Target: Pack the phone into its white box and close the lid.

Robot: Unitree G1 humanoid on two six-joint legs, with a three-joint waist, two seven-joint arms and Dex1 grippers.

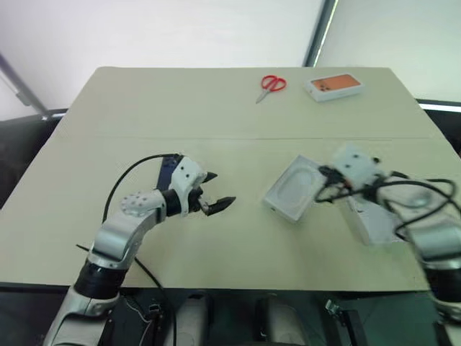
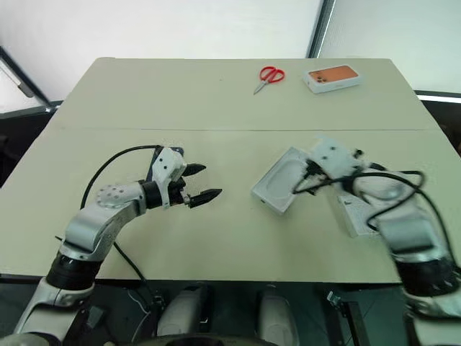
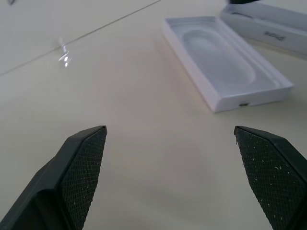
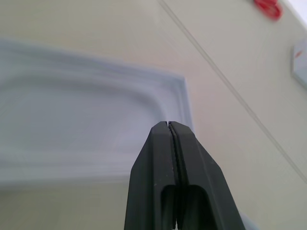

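My left gripper (image 1: pixel 218 189) hovers open and empty over bare table, left of centre. Behind its wrist lies a dark blue slab (image 1: pixel 167 171), which looks like the phone and is mostly hidden. To the right sits the white box (image 1: pixel 292 189), a shallow tray set at an angle with a white moulded, round-cornered recess (image 3: pixel 220 60) inside. My right gripper (image 4: pixel 170 125) is shut and empty, its tips over the tray's right edge. Under my right forearm lies another white tray (image 1: pixel 371 220) with grey lettering on its side (image 3: pixel 273 36), apparently the lid with its hollow side up.
Red-handled scissors (image 1: pixel 272 84) and a white box with an orange-printed face (image 1: pixel 333 86) lie near the far edge of the beige table (image 1: pixel 216 108). A seam crosses the table from side to side (image 1: pixel 216 138). A black cable (image 1: pixel 126 176) loops over my left arm.
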